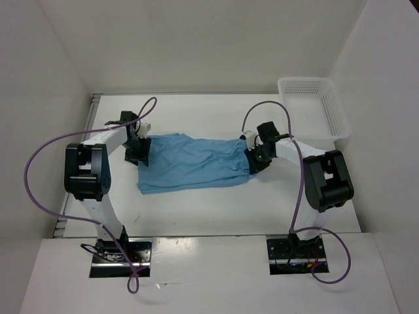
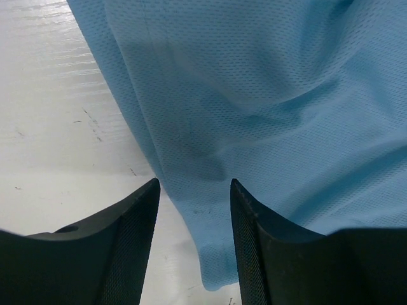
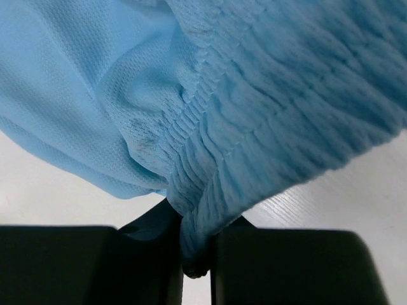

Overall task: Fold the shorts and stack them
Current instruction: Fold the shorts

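Note:
The light sky-blue shorts (image 1: 193,160) lie spread across the middle of the table, waistband to the right. My left gripper (image 1: 137,154) is at the shorts' left end. In the left wrist view it (image 2: 194,210) is open, and a hem corner of the shorts (image 2: 219,254) lies between its fingers without being pinched. My right gripper (image 1: 254,160) is at the right end. In the right wrist view it (image 3: 196,254) is shut on the gathered elastic waistband (image 3: 254,127), with the bunched fabric clamped between the jaws. The drawstring is not visible.
A white plastic mesh basket (image 1: 313,111) stands at the back right of the table. White walls close in the table on the left, back and right. The arm bases (image 1: 121,252) sit at the near edge.

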{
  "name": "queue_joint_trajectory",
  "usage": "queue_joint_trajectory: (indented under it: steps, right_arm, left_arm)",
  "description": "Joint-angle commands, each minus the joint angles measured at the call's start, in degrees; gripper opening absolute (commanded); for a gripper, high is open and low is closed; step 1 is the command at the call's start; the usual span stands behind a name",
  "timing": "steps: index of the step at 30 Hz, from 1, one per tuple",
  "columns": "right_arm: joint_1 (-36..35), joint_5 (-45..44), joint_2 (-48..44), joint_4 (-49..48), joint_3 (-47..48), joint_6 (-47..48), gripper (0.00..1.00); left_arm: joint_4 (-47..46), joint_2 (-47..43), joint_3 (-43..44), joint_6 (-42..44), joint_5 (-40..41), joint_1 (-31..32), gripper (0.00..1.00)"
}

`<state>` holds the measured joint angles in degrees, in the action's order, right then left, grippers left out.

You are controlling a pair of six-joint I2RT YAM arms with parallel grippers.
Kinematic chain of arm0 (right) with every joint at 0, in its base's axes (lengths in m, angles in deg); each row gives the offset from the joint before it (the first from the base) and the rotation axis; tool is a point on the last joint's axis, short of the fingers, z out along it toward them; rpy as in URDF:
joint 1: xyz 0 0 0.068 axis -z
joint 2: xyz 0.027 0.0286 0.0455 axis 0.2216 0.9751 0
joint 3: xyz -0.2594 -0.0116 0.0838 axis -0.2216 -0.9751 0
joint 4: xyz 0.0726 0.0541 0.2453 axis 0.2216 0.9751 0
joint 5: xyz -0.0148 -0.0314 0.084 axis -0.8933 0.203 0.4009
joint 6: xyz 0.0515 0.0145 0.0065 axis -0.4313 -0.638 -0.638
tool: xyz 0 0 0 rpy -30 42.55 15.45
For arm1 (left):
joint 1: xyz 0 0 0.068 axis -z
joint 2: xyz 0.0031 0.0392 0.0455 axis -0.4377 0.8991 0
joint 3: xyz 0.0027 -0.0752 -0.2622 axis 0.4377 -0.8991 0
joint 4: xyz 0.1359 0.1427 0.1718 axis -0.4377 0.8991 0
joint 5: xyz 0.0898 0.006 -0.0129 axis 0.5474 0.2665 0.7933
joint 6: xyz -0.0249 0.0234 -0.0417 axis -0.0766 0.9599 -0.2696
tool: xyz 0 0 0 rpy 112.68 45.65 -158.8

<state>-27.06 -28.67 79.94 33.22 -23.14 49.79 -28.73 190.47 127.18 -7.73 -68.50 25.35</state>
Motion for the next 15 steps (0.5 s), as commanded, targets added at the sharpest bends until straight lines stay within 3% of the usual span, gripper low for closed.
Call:
queue_joint_trajectory:
  steps: [1, 2, 8, 15]
  right_arm:
    - [-1.2, -3.4, 1.7, -4.3, -1.4, -1.1, 0.1]
    - [-1.2, -4.1, 1.7, -4.3, -1.4, -1.1, 0.0]
    - [-1.2, -10.8, -1.0, -4.3, 1.5, 1.7, 0.0]
    - [0.2, -18.1, -4.1, 4.1, 10.0, 12.4, 0.0]
  left_arm:
    - [-0.1, 0.5, -1.2, 0.2, -2.1, -0.2, 0.56]
    - [-0.1, 0.5, -1.2, 0.2, -2.6, -0.2, 0.56]
    - [-0.6, 3.2, -1.8, 0.2, -5.8, -0.2, 0.56]
    - [-2.4, 8.5, 6.4, 0.2, -6.4, 4.7, 0.56]
